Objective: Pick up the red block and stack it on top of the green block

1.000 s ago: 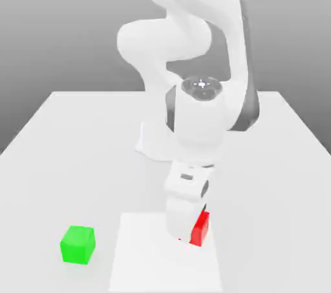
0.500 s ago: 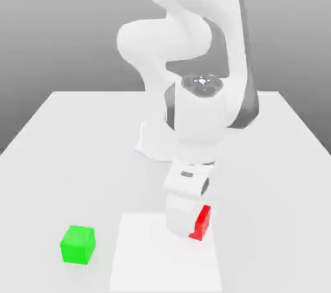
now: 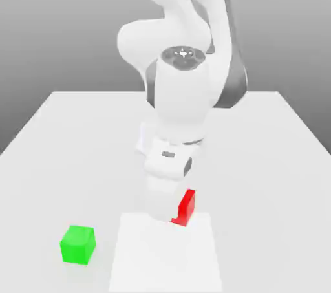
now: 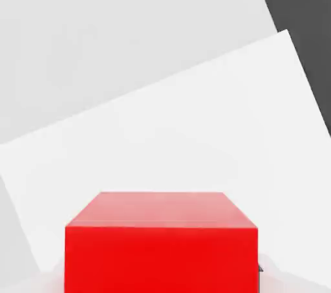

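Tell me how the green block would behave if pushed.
The green block would probably slide rather than roll, given its flat faces. Its squat cube shape suggests it wouldn't tip easily. Those crisp, straight edges hint it's stiff, not floppy.

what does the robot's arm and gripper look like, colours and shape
The arm is mostly glossy white, with smooth, rounded, bulging segments. Dark grey shows along one side and on a round cap with a small pale mark at its centre. The white gripper hangs below a boxy white section with a small dark slot and a dark grey side patch.
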`<action>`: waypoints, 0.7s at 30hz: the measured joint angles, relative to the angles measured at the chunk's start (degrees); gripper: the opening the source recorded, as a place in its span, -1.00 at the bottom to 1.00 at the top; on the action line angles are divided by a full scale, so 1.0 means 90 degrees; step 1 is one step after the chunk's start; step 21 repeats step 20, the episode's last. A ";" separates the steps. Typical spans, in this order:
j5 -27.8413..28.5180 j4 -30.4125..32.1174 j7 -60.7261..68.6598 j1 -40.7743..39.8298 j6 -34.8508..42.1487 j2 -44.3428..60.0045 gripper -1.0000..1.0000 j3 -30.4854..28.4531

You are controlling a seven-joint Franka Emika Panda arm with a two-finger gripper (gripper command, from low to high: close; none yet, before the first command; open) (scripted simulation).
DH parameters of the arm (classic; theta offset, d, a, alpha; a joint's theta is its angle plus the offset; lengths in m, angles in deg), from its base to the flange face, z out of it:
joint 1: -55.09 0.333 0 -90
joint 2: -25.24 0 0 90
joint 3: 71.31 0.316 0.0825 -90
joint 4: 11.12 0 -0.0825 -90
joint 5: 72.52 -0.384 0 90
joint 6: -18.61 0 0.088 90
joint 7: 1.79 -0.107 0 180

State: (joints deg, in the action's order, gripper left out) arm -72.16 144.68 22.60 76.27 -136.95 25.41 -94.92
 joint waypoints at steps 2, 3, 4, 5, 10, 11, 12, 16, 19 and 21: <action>-0.0037 -0.0168 0.0431 -0.0114 0.0143 0.0029 -1.00 -0.0381; -0.0061 -0.0256 0.0657 -0.0224 0.0217 0.0045 -1.00 -0.0569; -0.0089 -0.0352 0.0895 -0.0391 0.0296 0.0063 -1.00 -0.0755; -0.0129 -0.0463 0.1167 -0.0640 0.0382 0.0086 -1.00 -0.0923; -0.0585 -0.0775 0.2060 -0.1170 0.0322 0.0451 -1.00 -0.1026; -0.0729 -0.0791 0.2174 -0.1190 0.0236 0.0566 -1.00 -0.0980; -0.0886 -0.0804 0.2292 -0.1224 0.0143 0.0688 -1.00 -0.0920; -0.1613 -0.0842 0.2822 -0.1480 -0.0255 0.1232 -1.00 -0.0537; -0.1977 -0.0855 0.3086 -0.1653 -0.0443 0.1497 1.00 -0.0299; -0.1977 -0.0855 0.3086 -0.1653 -0.0443 0.1497 1.00 -0.0299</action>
